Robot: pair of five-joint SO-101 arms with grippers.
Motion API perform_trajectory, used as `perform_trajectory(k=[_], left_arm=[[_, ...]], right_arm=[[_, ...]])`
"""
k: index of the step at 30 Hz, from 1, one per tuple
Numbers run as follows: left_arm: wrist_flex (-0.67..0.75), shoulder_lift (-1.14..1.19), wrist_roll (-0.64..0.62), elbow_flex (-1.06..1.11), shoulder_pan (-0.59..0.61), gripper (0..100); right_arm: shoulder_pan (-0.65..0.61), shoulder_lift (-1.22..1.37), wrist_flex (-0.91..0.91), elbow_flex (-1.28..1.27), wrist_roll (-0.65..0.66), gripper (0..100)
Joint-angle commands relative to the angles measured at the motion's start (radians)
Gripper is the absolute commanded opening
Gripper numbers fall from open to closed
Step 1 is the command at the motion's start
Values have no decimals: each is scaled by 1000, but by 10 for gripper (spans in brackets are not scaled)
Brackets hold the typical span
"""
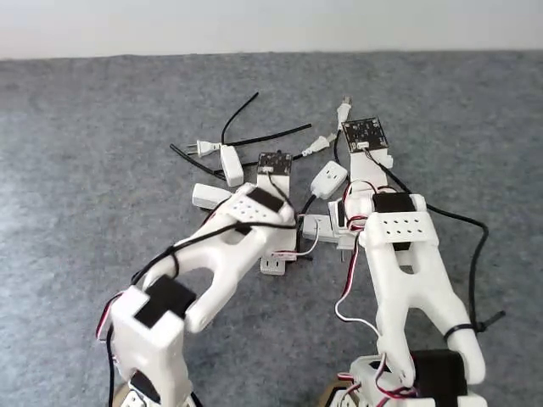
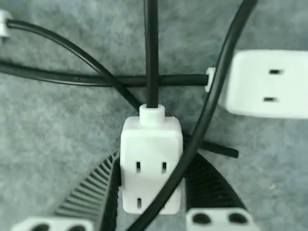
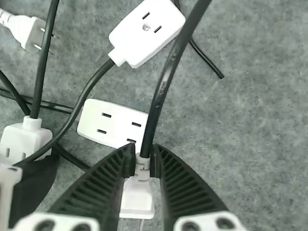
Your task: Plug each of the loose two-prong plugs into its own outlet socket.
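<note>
High view: grey carpet (image 1: pixel 85 170) under both arms, pale wall (image 1: pixel 254 25) behind.
The left gripper (image 2: pixel 152 158) pinches a white outlet socket (image 2: pixel 151 142) lying on the carpet; the right gripper (image 3: pixel 143 153) clamps a two-prong plug (image 3: pixel 137 195) just beside a second socket (image 3: pixel 113 124).

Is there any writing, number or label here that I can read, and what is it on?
No text can be read.
Black cord of the plug in the right gripper: faint marks, too blurred.
Circuit boards on the wrists: marks too small.
Outlet sockets: only slots.
</note>
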State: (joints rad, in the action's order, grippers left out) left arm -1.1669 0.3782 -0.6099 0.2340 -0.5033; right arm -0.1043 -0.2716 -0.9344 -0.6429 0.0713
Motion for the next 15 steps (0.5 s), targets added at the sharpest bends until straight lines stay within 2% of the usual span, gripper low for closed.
perform_trajectory(k=[1, 8, 15], left_arm=[[-92, 60, -9, -101, -3, 13], [-101, 51, -5, -85, 69, 13], [-103, -11, 60, -7, 295, 13]], right_arm=[[15, -42, 25, 9, 8, 9], [10, -42, 27, 9, 8, 9], [8, -42, 41, 0, 8, 9]])
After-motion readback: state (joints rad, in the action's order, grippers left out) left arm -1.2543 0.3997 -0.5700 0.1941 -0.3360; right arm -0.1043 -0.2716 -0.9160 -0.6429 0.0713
